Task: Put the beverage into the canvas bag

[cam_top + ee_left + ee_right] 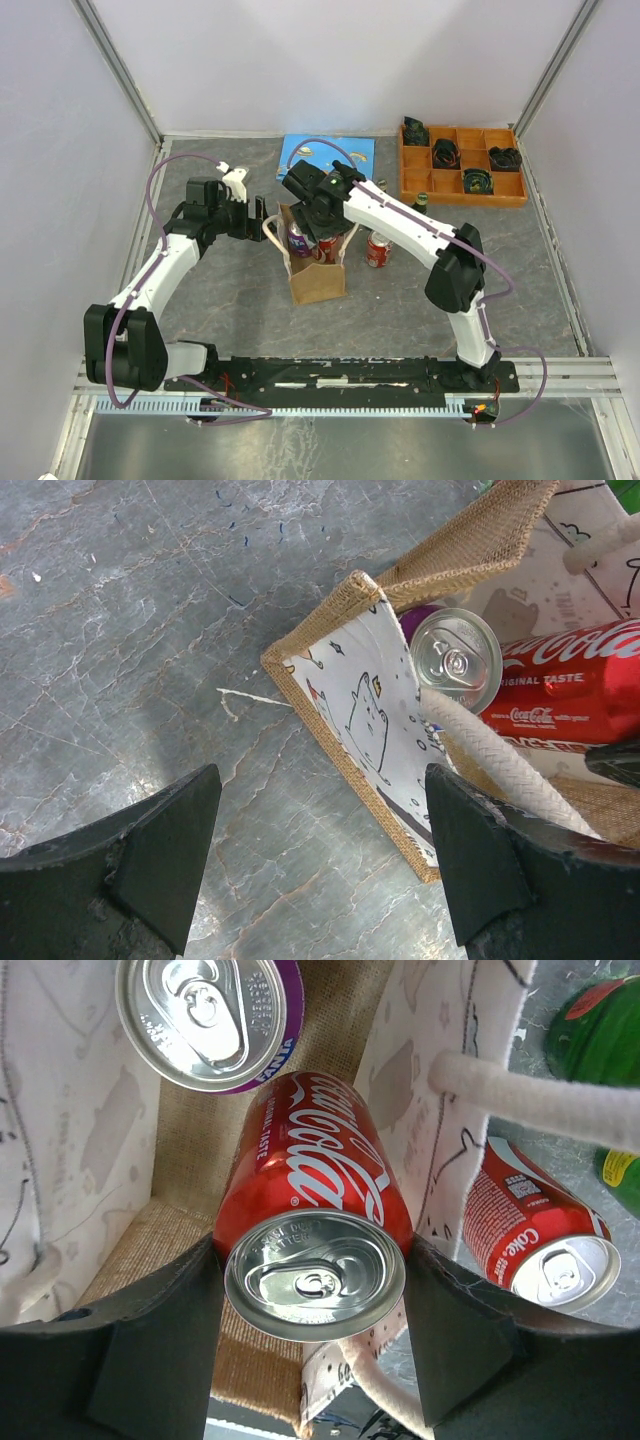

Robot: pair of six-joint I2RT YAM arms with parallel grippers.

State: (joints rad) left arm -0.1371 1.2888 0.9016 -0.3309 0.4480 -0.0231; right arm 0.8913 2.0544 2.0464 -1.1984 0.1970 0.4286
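Note:
The tan canvas bag [318, 275] stands upright mid-table with its mouth open. My right gripper [326, 232] is over the mouth, shut on a red Coca-Cola can [310, 1185] near its top; the can's lower part is inside the bag [190, 1150]. A purple Fanta can [208, 1015] stands in the bag beside it. My left gripper [320, 855] is open and empty at the bag's left side, well above the table, with the bag's corner [345, 630] just ahead and a cream handle [490, 755] by its right finger.
A second red cola can [378, 250] stands on the table right of the bag, also in the right wrist view [540, 1240]. A green bottle [421, 203] is behind it. An orange compartment tray [410, 180] sits far right, a blue packet [330, 153] behind the bag.

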